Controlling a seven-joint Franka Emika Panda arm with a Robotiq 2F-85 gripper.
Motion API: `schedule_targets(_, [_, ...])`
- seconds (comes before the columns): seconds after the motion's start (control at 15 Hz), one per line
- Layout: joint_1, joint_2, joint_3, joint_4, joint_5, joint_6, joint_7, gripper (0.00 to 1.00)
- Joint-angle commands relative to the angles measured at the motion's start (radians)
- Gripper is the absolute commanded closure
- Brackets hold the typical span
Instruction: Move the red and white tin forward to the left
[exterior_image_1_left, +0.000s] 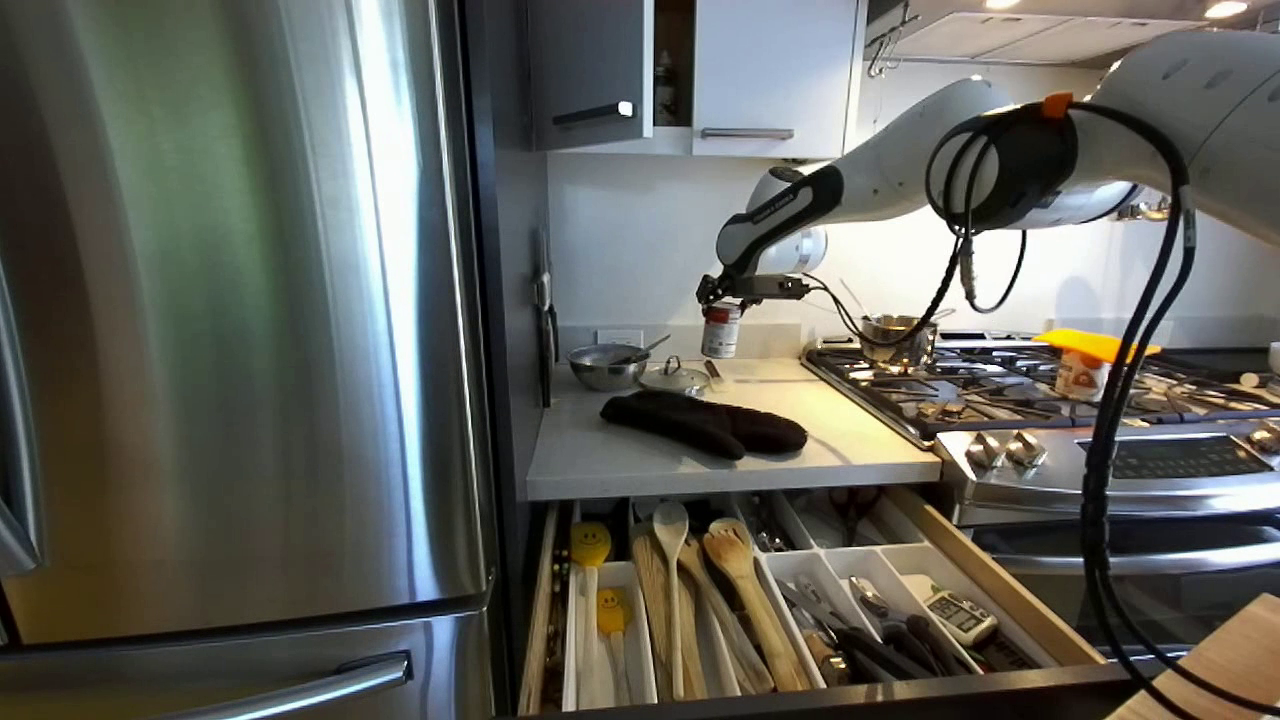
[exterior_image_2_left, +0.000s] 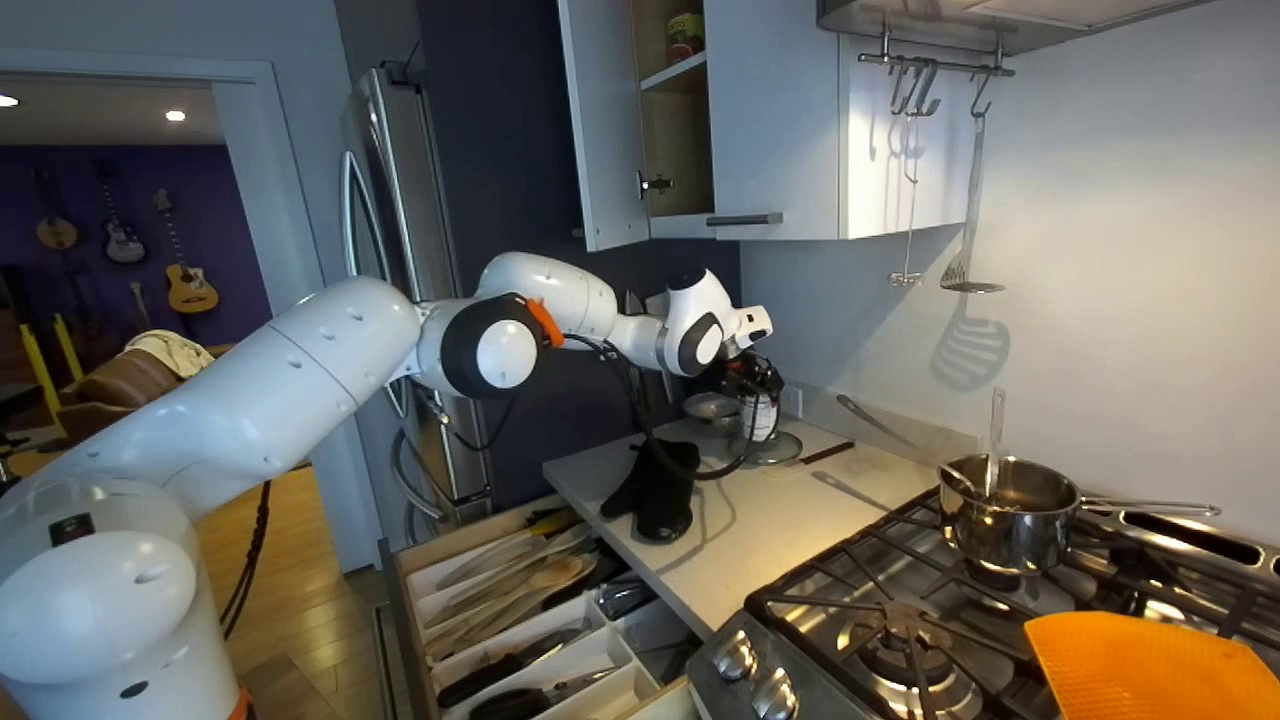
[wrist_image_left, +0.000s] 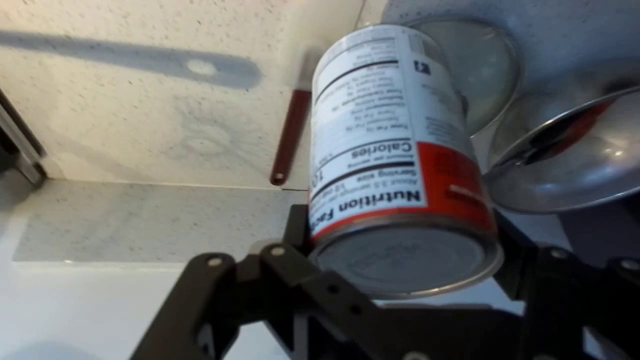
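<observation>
The red and white tin (exterior_image_1_left: 721, 337) hangs upright or nearly so, over the back of the counter (exterior_image_1_left: 860, 428), and appears raised off it. Its red band is at the top, close to my gripper (exterior_image_1_left: 722, 304), and the white part points down. In the wrist view, the tin (wrist_image_left: 370, 120) fills the space between the black fingers (wrist_image_left: 298, 225), which press on both sides near its metal end. An exterior view also has the tin (exterior_image_2_left: 759, 416) under the gripper (exterior_image_2_left: 757, 390), partly behind a cable.
Close below are a glass lid (exterior_image_1_left: 675, 377), a steel bowl (exterior_image_1_left: 607, 368) and a red-handled utensil (wrist_image_left: 292, 135). Black oven mitts (exterior_image_1_left: 700, 422) lie nearer the front edge. A pot (exterior_image_2_left: 1005, 515) stands on the stove. The drawer (exterior_image_1_left: 985, 600) is pulled out; a cabinet door (exterior_image_1_left: 595, 75) hangs ajar above.
</observation>
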Motion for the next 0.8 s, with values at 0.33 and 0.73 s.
schedule_targets(0.33, [-0.164,-0.278,0.265,-0.452,0.052,0.126,-0.439,0.42])
schedule_targets(0.73, [-0.366,-0.420,0.504,-0.727,0.134,0.225,-0.711,0.42])
